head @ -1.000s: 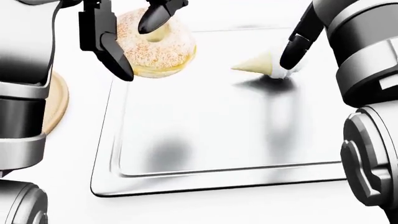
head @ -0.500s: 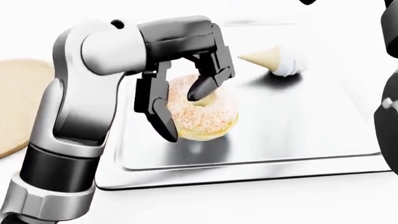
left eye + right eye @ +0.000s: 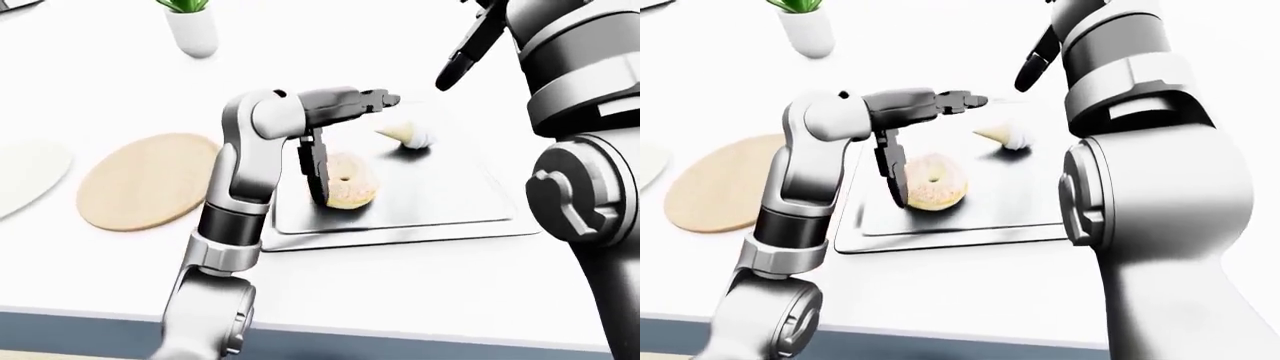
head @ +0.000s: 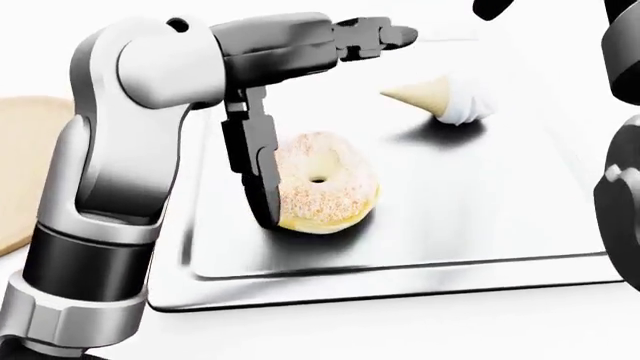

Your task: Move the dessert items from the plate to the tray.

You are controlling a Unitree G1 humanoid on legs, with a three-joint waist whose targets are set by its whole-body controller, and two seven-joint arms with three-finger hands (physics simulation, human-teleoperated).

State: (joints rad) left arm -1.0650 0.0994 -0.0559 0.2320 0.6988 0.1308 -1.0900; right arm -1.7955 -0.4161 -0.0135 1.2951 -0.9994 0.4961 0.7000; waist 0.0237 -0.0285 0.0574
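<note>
A sugared donut [image 4: 322, 191] lies tilted on the silver tray [image 4: 400, 281], leaning against the lower finger [image 4: 255, 176] of my left hand [image 4: 325, 124]. That hand is open: its upper fingers [image 4: 378, 34] point right, above the donut and clear of it. A cream cone [image 4: 440, 97] lies on the tray's upper right part. My right hand [image 3: 460, 52] hangs open and empty above the tray's top right corner. The round wooden plate [image 3: 145, 180] to the left of the tray holds nothing.
A white dish [image 3: 25, 180] lies at the far left in the left-eye view. A small potted plant [image 3: 192, 30] stands at the top left. The counter's edge [image 3: 400, 341] runs along the bottom.
My left hand lowered the donut onto the tray, then opened; its upper fingers came out of the hole and swung up. The right hand rose away from the cone. The view shifted.
</note>
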